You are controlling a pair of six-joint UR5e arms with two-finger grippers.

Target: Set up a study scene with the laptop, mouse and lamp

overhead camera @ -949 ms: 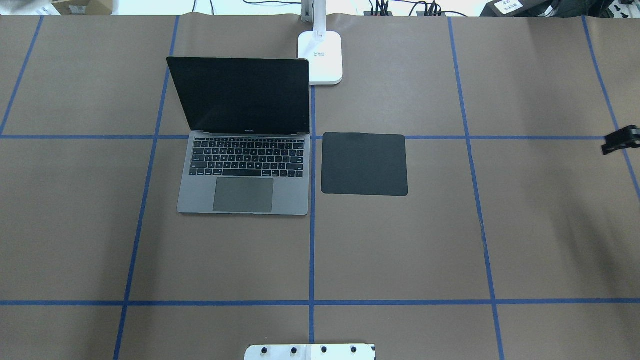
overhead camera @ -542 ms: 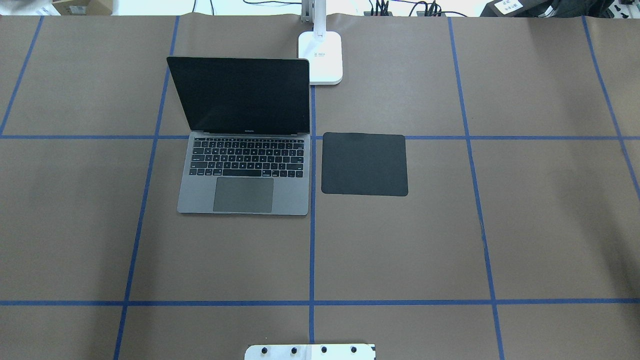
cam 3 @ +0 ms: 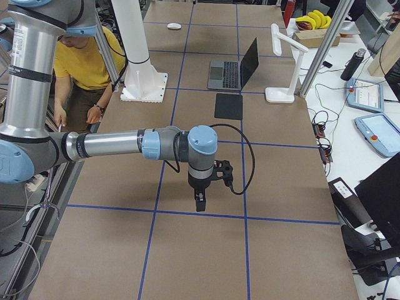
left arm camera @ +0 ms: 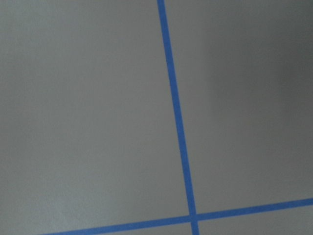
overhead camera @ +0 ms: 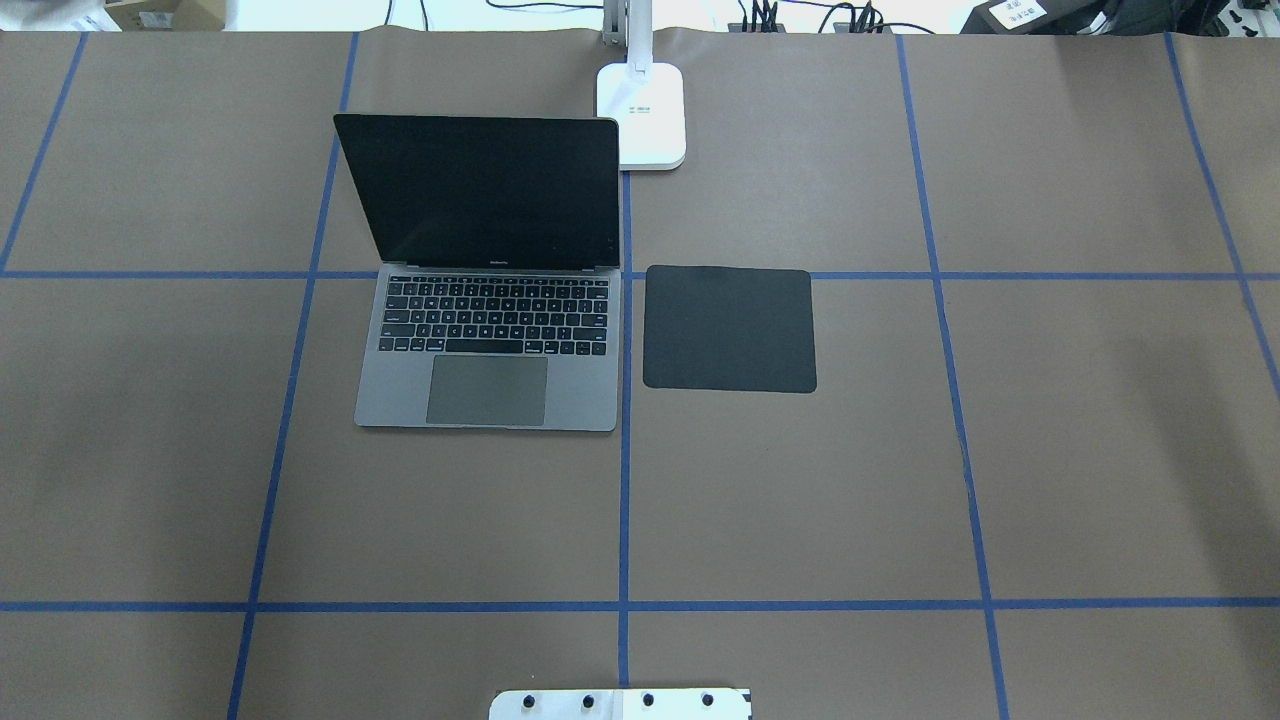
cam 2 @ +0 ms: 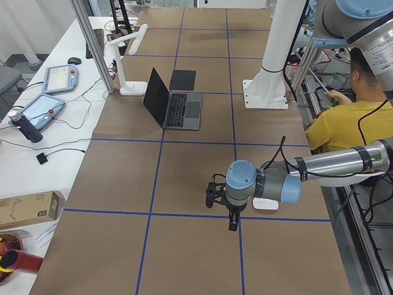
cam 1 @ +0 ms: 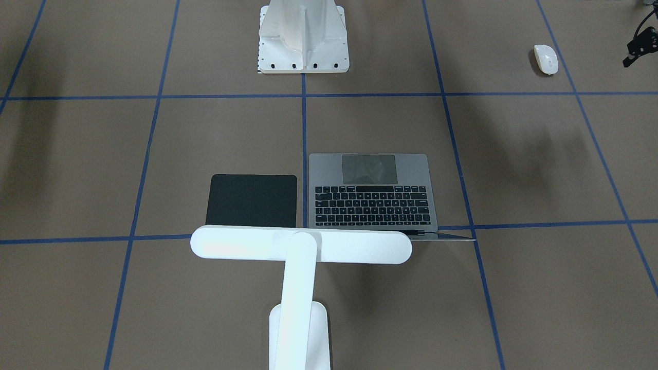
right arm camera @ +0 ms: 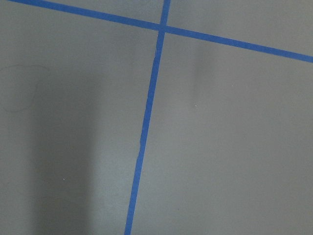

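Observation:
The open grey laptop (overhead camera: 487,385) sits left of centre, its dark screen upright. The white lamp (overhead camera: 641,115) stands behind it, its bar head (cam 1: 300,245) over the laptop's back edge. The white mouse (cam 1: 545,58) lies far out on the robot's left side, outside the overhead view. My left gripper (cam 1: 637,49) hangs just beyond the mouse, apart from it, and I cannot tell whether it is open. My right gripper (cam 3: 199,204) hangs over bare paper far on the right side, and I cannot tell its state either. Both wrist views show only paper and blue tape.
A flat black square pad (overhead camera: 728,328) lies right of the laptop. The white ribbed pedestal (cam 1: 303,36) stands at the robot's side of the table. A person in yellow (cam 2: 338,123) sits beside the table. Tablets and cables lie on the far bench.
The right gripper showed at the overhead view's right edge 0.9 s ago and has since moved out of that view. The laptop, pad and lamp have not moved.

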